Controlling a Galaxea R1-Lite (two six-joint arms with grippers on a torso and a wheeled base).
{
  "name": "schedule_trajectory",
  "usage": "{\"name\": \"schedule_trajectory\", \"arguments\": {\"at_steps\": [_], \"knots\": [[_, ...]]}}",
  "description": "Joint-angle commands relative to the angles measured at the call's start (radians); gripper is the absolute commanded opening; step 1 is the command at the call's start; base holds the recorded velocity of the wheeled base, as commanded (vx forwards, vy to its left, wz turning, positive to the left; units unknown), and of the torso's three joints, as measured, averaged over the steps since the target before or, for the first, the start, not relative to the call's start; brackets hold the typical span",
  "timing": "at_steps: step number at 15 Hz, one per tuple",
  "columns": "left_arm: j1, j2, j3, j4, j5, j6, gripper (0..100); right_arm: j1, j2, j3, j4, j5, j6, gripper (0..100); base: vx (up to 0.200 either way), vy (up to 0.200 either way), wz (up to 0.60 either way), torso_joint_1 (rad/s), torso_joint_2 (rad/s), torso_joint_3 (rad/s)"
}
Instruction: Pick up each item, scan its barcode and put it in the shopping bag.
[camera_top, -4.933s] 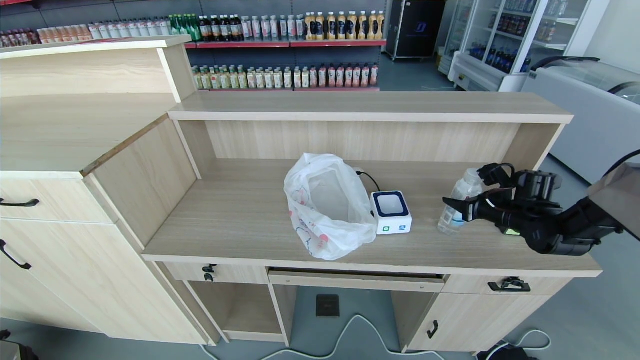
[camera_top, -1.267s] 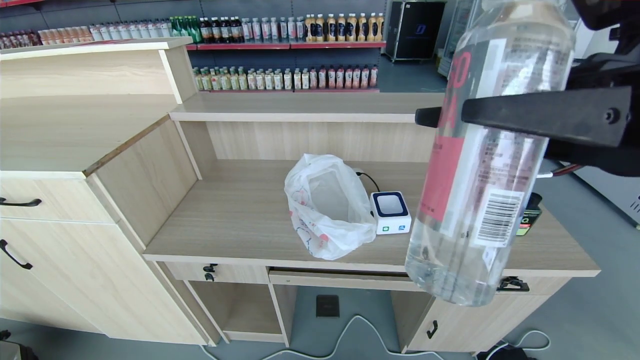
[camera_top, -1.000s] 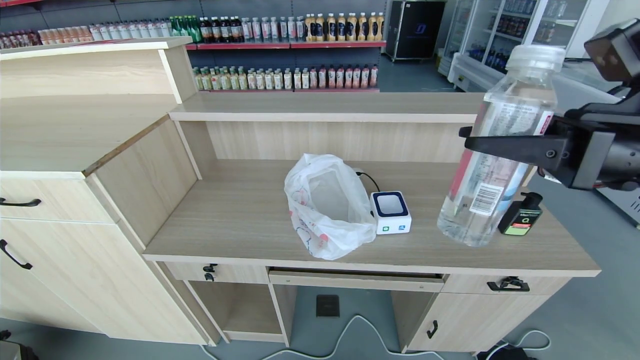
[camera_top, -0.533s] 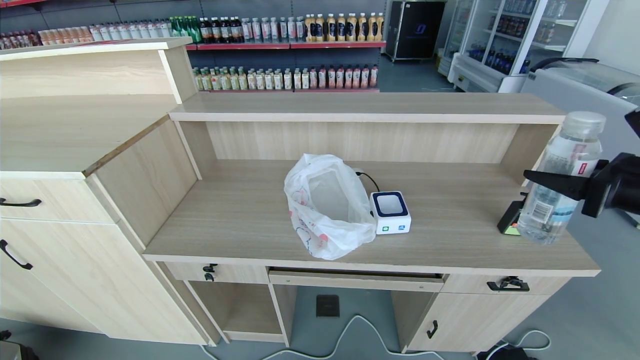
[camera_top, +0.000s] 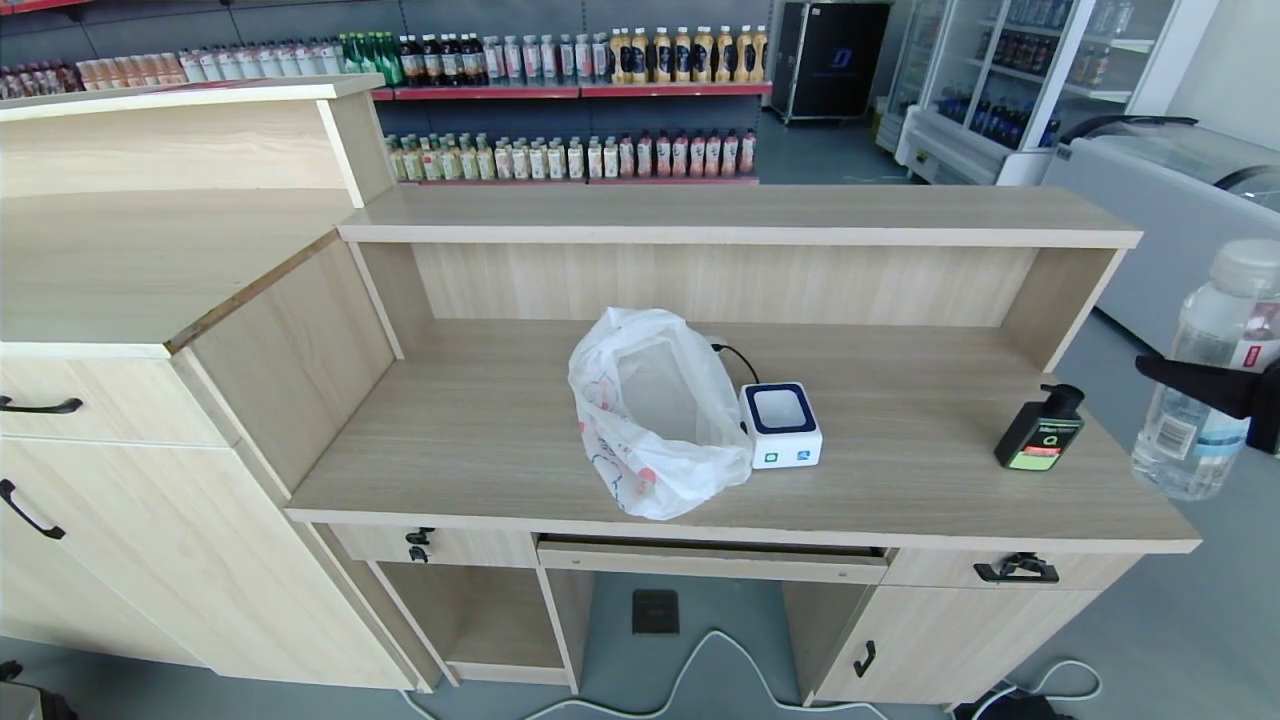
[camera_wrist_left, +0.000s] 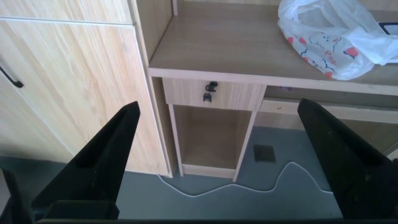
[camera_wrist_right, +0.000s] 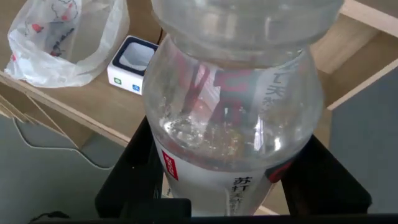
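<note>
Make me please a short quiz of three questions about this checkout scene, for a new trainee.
1. Which thing stands on the counter right beside the shopping bag? A: the scanner. B: the pump bottle. C: the water bottle.
2. True or false: the water bottle stands on the counter.
3. Are the left gripper's fingers open or shut?
Key: 1 A. 2 False; the right gripper holds it in the air. 3 Open.

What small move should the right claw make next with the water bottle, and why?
Probably swing the right claw left, bringing the water bottle over the scanner, barcode facing it. The bottle is held upright off the right end of the counter, far from the scanner; the shopping bag stands open.
</note>
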Motion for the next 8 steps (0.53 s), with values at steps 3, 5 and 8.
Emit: {"name": "schedule_trajectory", "arguments": {"at_steps": [3, 5, 8], "knots": [[0.001, 0.0, 0.0, 0.0, 0.001, 0.001, 100, -0.026, 0.008, -0.031, -0.032, -0.179, -0.056, 0, 0.0, 0.0, 0.4, 0.002, 0.0, 0.002], [0.001, 0.0, 0.0, 0.0, 0.001, -0.001, 100, -0.027, 0.048, -0.033, -0.097, -0.194, -0.057, 0, 0.0, 0.0, 0.6, 0.002, 0.0, 0.005], [0.001, 0.0, 0.0, 0.0, 0.001, -0.001, 100, -0.032, 0.14, -0.074, -0.172, -0.214, -0.06, 0, 0.0, 0.0, 0.4, 0.003, 0.0, 0.002]]}}
